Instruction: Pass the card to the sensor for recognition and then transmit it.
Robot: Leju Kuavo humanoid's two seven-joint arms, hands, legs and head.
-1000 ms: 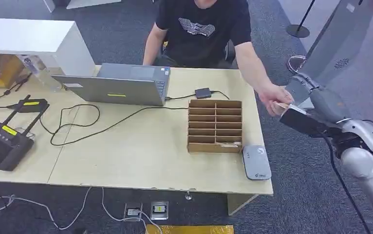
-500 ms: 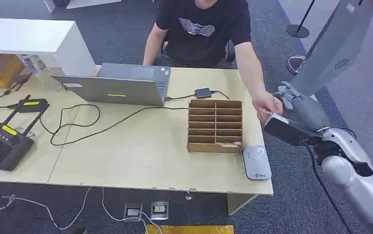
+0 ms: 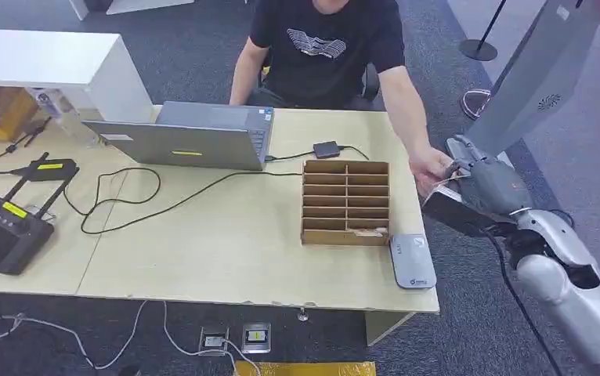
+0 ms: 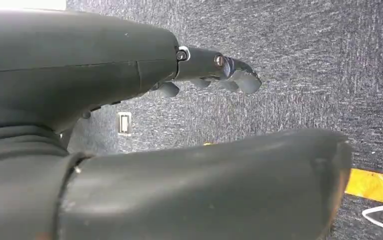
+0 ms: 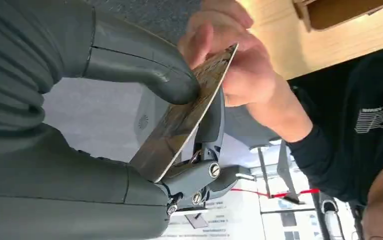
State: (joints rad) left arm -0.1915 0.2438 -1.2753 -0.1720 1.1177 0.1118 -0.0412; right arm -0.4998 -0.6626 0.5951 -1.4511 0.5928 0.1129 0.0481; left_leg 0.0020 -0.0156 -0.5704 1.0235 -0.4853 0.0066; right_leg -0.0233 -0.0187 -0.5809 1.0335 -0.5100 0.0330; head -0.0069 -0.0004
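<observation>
Head view: the right hand point(image 3: 469, 174) is raised just off the right end of the bench point(image 3: 226, 251), meeting a person's hand point(image 3: 431, 168) that reaches across from behind the bench. The card point(image 3: 442, 186) shows as a pale sliver between the two hands. A grey sensor point(image 3: 412, 261) lies flat on the bench's front right corner, just beside a cardboard rack point(image 3: 345, 202) of slots and well below the hands. A laptop point(image 3: 187, 137) stands further left, a black adapter point(image 3: 327, 149) with its cable behind the rack, and a black remote point(image 3: 3, 233) near the left edge.

Left wrist view: the left hand point(image 4: 199, 125) hangs over grey carpet point(image 4: 329, 65). Its fingers point(image 4: 229, 75) are curled in slightly and apart from the thumb, with nothing between them.

Right wrist view: the card point(image 5: 189, 112) is pinched flat between the thick thumb point(image 5: 144, 65) on one face and the dark fingers point(image 5: 212, 125) on the other. The person's hand point(image 5: 239, 65) grips the card's far end, so both hands hold it at once. The bench edge and a corner of the rack point(image 5: 344, 10) show beyond.
</observation>
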